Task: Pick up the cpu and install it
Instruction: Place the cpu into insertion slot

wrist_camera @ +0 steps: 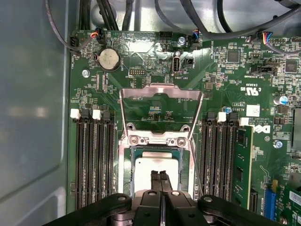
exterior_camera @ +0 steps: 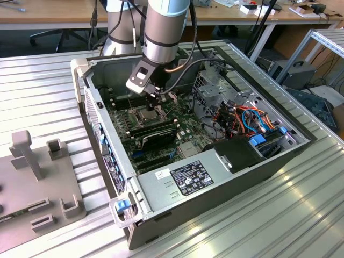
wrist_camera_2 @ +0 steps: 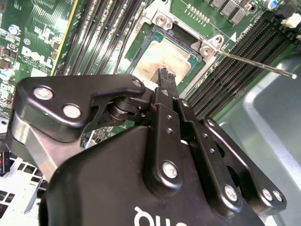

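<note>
The cpu (wrist_camera: 143, 169) lies flat in its socket on the green motherboard (wrist_camera: 225, 80), its dull silver top facing up; it also shows in the second wrist view (wrist_camera_2: 160, 56). My gripper (wrist_camera: 159, 173) hangs straight over it, fingers shut together with nothing between them. In the second wrist view the gripper's tip (wrist_camera_2: 165, 71) stands over the cpu's middle; whether it touches I cannot tell. The shiny retention frame (wrist_camera: 160, 88) is swung up and open behind the socket. In the exterior view the gripper (exterior_camera: 152, 106) reaches down into the open computer case (exterior_camera: 215, 199).
Black memory slots (wrist_camera: 94, 160) flank the socket on both sides. A thin metal lever (wrist_camera_2: 254, 63) sticks out beside it. A power supply (exterior_camera: 183, 180), a black card (exterior_camera: 156, 134) and coloured cables (exterior_camera: 244, 118) crowd the case. A grey fixture (exterior_camera: 32, 177) sits at the exterior view's left.
</note>
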`<state>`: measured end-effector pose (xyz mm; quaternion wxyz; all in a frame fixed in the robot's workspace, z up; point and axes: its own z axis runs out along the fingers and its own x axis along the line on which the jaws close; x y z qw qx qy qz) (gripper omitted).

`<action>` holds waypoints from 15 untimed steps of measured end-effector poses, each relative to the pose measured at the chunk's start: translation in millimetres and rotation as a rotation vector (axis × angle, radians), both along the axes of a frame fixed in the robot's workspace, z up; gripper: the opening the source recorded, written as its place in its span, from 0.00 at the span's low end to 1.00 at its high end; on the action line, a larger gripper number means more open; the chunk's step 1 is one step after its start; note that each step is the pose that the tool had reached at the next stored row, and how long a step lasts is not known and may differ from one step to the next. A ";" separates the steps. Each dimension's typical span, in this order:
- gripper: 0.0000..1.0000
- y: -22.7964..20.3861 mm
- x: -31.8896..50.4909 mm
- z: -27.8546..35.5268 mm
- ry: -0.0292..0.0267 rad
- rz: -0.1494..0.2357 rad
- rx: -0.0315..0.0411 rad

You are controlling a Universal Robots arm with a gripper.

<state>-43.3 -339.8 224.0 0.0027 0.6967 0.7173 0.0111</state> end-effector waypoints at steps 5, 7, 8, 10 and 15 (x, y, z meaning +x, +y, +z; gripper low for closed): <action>0.11 -0.4 -0.1 -0.6 -0.0001 0.000 0.0001; 0.11 -0.6 -0.1 -1.0 0.0000 0.000 0.0001; 0.11 -0.7 -0.1 -1.7 0.0000 0.000 0.0000; 0.11 -0.7 -0.1 -5.7 -0.0001 0.000 0.0001; 0.11 -0.7 -0.4 -7.2 0.0000 0.000 0.0000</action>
